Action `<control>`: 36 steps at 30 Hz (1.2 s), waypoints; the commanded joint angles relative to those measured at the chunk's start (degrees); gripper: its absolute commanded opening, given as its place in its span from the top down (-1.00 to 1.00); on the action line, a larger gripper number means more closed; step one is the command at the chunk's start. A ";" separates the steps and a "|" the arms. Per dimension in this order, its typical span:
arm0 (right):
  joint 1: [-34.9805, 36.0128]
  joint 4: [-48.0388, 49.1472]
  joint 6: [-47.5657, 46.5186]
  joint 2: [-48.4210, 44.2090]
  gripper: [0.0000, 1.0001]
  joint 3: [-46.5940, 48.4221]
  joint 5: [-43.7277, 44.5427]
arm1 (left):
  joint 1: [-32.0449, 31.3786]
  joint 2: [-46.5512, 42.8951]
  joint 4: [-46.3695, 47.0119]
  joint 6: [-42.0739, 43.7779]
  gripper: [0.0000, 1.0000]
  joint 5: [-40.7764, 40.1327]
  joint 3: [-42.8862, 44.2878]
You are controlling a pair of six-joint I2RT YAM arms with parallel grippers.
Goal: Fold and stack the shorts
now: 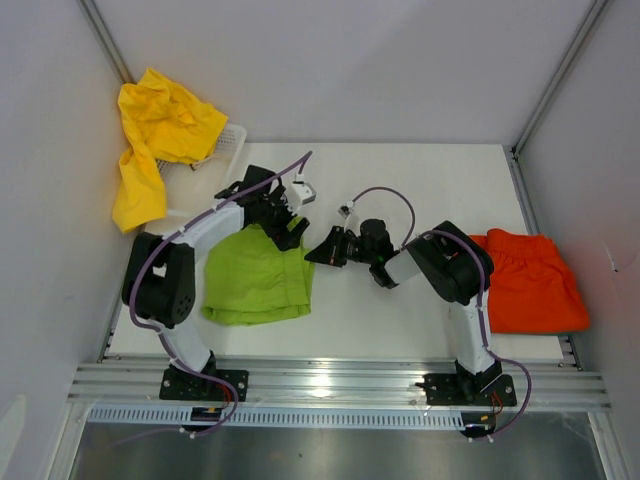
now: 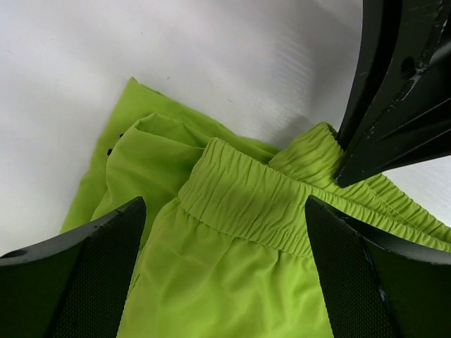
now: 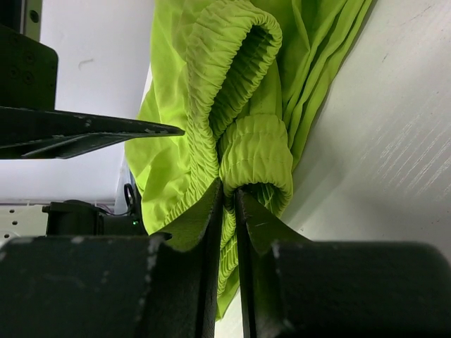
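The lime green shorts (image 1: 255, 280) lie on the table in front of the left arm, waistband toward the middle. My right gripper (image 1: 312, 253) is shut on a pinch of their elastic waistband (image 3: 255, 151), with the fabric bunched between the two fingers (image 3: 230, 211). My left gripper (image 1: 287, 226) hovers open just over the same waistband (image 2: 246, 204), one finger (image 2: 91, 282) on each side of the cloth and nothing gripped. The right gripper's dark fingers (image 2: 394, 105) show at the top right of the left wrist view. Orange-red shorts (image 1: 528, 280) lie at the right edge.
Yellow shorts (image 1: 155, 130) hang over the white plastic basket (image 1: 228, 150) at the back left corner. White walls and metal frame posts close in the table on both sides. The aluminium rail (image 1: 330, 380) with the arm bases runs along the near edge.
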 commanded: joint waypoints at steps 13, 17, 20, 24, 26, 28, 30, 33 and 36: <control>-1.05 4.24 -0.45 -2.64 0.68 0.13 -3.05 | 0.55 1.64 2.90 3.30 -0.74 3.84 -2.23; -1.14 4.15 -0.54 -2.55 0.69 0.13 -2.96 | 0.72 1.82 1.75 3.30 -0.20 4.98 -0.73; -1.14 4.15 -0.45 -2.47 0.69 0.22 -2.96 | 0.72 -0.03 2.10 3.04 0.13 5.16 -0.91; -1.14 4.07 -0.36 -2.20 0.69 0.66 -3.05 | 0.63 -2.75 2.10 2.60 0.60 5.95 -0.91; -1.05 3.89 -0.45 -2.11 0.69 0.92 -3.05 | 0.46 -3.98 1.05 2.24 0.67 5.87 -0.73; -0.88 3.01 -0.62 -2.03 0.69 1.45 -2.70 | -0.24 -4.95 0.52 2.24 0.74 4.64 -0.47; -0.70 0.39 -1.32 -1.68 0.69 2.94 -1.91 | -1.03 -6.53 0.08 2.51 0.77 4.46 -0.82; -0.09 -2.52 -1.77 -0.80 0.69 5.14 -0.94 | -1.30 -8.03 -0.71 2.51 1.00 4.28 -0.99; 0.18 -2.61 -0.89 -0.01 0.70 5.84 0.02 | -1.30 -9.52 -2.02 2.07 1.00 4.98 -1.52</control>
